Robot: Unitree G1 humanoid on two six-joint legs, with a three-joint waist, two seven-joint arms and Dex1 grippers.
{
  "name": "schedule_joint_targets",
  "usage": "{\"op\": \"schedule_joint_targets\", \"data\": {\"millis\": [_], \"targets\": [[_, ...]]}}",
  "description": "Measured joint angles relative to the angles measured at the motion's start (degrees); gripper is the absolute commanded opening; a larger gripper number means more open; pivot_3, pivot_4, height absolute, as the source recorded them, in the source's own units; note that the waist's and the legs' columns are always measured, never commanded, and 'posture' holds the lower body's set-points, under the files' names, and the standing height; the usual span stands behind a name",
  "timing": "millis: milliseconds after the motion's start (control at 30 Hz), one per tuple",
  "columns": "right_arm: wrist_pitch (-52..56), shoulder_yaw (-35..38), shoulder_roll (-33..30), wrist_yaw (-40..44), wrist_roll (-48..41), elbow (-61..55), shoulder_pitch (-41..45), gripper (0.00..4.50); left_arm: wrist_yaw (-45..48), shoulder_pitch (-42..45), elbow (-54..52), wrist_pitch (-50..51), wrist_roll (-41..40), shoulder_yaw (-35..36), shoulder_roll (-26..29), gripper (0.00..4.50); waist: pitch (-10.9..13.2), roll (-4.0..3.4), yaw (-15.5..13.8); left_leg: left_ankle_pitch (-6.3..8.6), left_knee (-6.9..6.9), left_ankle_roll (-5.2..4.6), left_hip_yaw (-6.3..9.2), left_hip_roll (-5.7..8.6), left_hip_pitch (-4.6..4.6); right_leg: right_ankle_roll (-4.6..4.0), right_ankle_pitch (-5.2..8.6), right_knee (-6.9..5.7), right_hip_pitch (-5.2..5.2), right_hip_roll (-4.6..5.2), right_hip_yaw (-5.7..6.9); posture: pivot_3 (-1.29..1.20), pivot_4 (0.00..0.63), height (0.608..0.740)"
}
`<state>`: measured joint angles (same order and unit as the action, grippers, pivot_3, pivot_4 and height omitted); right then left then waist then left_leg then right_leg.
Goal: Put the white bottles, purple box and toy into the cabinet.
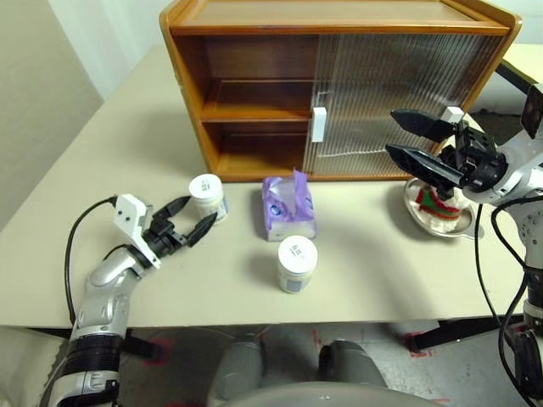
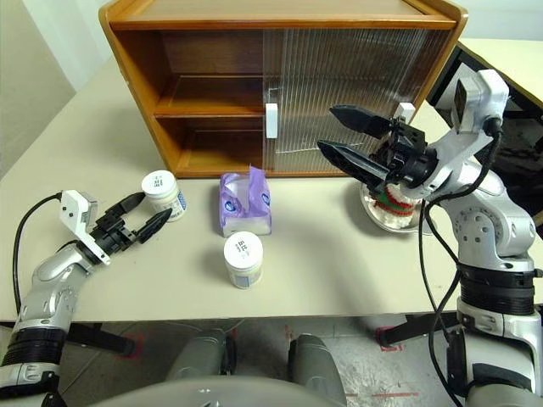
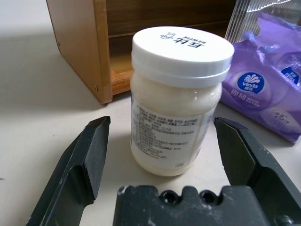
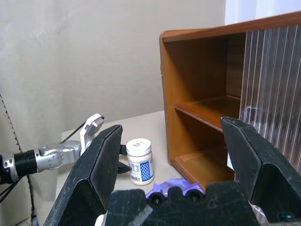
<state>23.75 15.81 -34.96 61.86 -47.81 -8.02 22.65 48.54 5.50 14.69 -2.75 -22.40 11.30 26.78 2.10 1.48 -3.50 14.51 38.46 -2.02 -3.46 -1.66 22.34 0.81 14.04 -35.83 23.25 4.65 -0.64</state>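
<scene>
One white bottle [image 1: 207,197] stands on the table left of the purple box [image 1: 288,208]. My left gripper [image 1: 200,211] is open, one finger on each side of that bottle, gaps showing on both sides in the left wrist view [image 3: 176,99]. A second white bottle [image 1: 297,264] stands nearer the front edge. The toy [image 1: 439,206] lies in a metal dish, partly hidden by my right arm. My right gripper [image 1: 392,131] is open and empty, raised in front of the cabinet [image 1: 339,17], pointing left.
The cabinet's left half stands open, showing a shelf [image 1: 254,110]; both ribbed doors [image 1: 399,93] cover the right half. The metal dish [image 1: 424,222] sits at the table's right, in front of the doors. Bare tabletop [image 1: 382,271] stretches between the front bottle and the dish.
</scene>
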Motion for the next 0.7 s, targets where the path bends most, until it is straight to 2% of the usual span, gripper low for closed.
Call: {"op": "schedule_joint_targets", "data": {"millis": [667,700], "targets": [[0.6,0.5,0.0,-1.1,-0.4,-1.0,-0.8,4.5,1.3,3.6,4.2,-2.5,1.1,-1.2,-1.1,4.47,0.0,0.02,1.4,-0.03,0.01,-0.05,-0.1,0.0,-0.03,0.06,-0.03,-0.04,0.0,-0.04,-0.09,0.03,0.0,0.74],[0.6,0.6,0.0,-1.1,-0.4,-1.0,-0.8,4.5,1.3,3.6,4.2,-2.5,1.1,-1.2,-1.1,4.31,0.0,0.02,1.4,-0.03,0.02,-0.05,-0.1,0.0,-0.03,0.06,-0.04,-0.04,0.0,-0.04,-0.09,0.03,0.0,0.74]]}}
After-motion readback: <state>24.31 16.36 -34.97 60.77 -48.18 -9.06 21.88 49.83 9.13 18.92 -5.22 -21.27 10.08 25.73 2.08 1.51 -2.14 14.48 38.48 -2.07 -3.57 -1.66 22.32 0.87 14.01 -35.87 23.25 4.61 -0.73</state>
